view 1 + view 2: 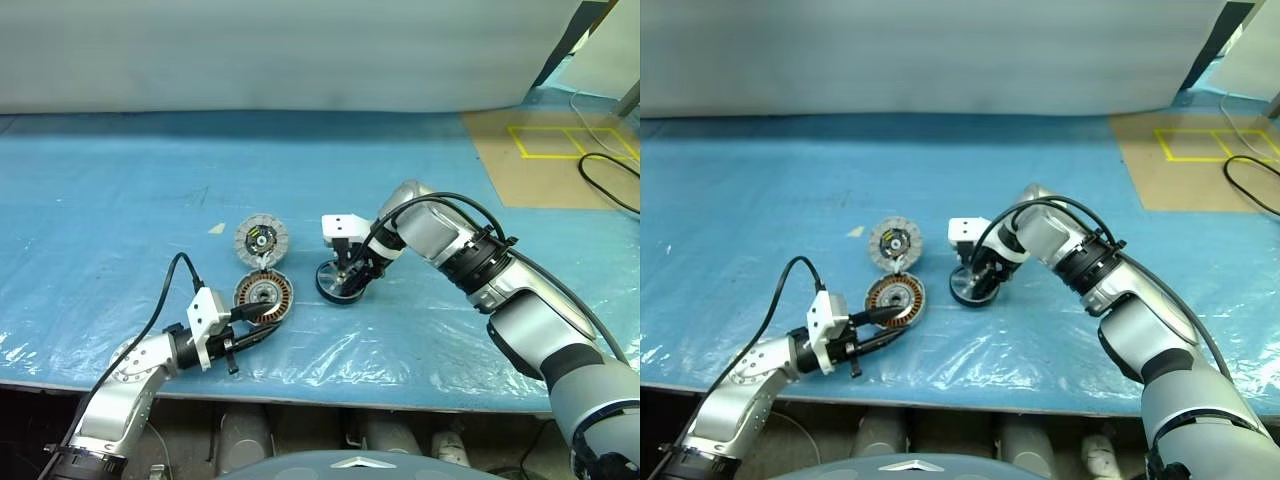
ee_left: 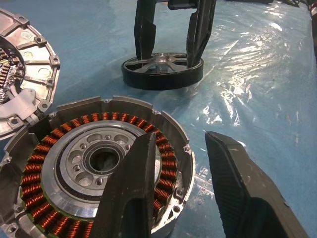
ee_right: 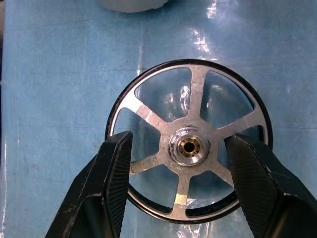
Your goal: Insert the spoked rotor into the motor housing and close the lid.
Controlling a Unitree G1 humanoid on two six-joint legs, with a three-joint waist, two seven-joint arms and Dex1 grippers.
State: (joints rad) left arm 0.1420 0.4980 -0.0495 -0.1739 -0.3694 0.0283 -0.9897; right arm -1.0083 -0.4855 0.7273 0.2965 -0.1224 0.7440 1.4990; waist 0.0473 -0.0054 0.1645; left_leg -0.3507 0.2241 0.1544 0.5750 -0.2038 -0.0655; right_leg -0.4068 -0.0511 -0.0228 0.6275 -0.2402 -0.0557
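The spoked rotor (image 1: 338,283) lies flat on the blue sheet, a black ring with silvery spokes and a brass-centred hub (image 3: 189,145). My right gripper (image 1: 348,272) points down over it, open, with one finger (image 3: 111,173) at each side of the ring. To its left sits the motor housing (image 1: 263,297), its copper windings (image 2: 49,144) showing. The lid (image 1: 261,240) lies flipped open behind the housing, segmented face up, joined at a hinge. My left gripper (image 1: 262,325) is open at the housing's near edge, one finger (image 2: 131,188) over the windings and the other outside the rim.
A blue plastic sheet (image 1: 120,200) covers the table, whose front edge runs beneath my left arm. Brown cardboard with yellow tape (image 1: 560,150) and a black cable (image 1: 605,180) lie at the far right. A small scrap (image 1: 217,228) lies left of the lid.
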